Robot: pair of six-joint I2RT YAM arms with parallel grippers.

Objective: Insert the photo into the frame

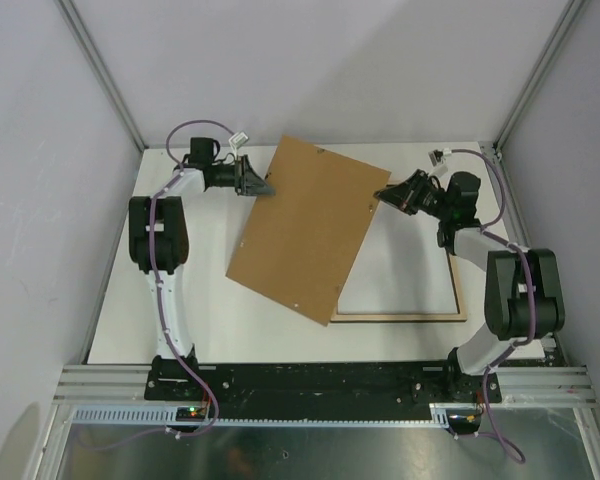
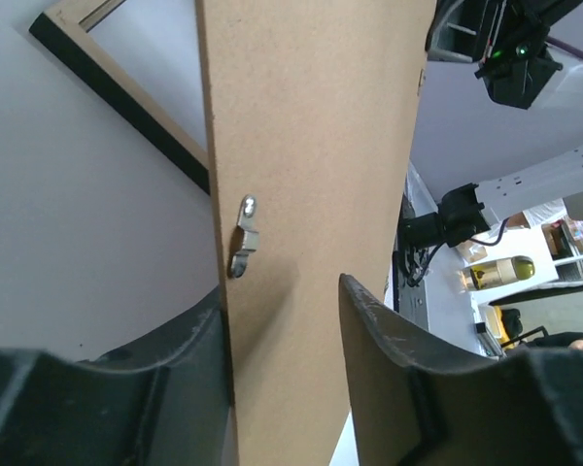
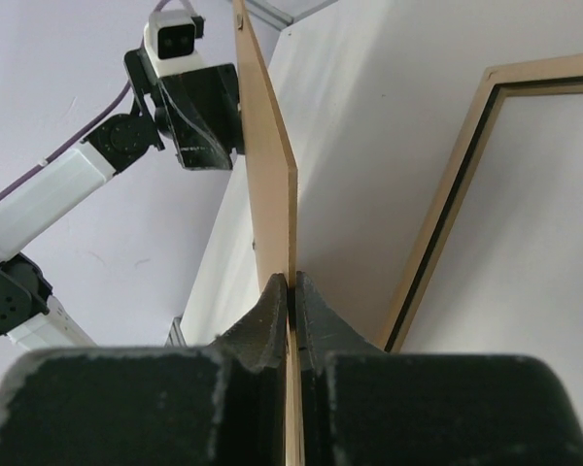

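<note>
Currently, right gripper (image 3: pixel 290 283) clamps backing board (image 1: pixel 305 225) edge; left gripper (image 2: pixel 284 291) straddles it unclenched. Uneven closure may twist board onto frame (image 1: pixel 400 319)

A brown backing board (image 2: pixel 311 146) runs from 6 o'clock up to 12 o'clock between the two dark fingers (image 2: pixel 389 369) of the left end effector (image 2: pixel 280 291), the 7 o'clock finger against its edge. A small metal clip (image 2: pixel 243 238) sits on the board just toward 9 o'clock of centre. At 10 o'clock a frame (image 2: pixel 126 105) corner, black with pale wood, lies on the white surface (image 2: pixel 78 243).
</note>
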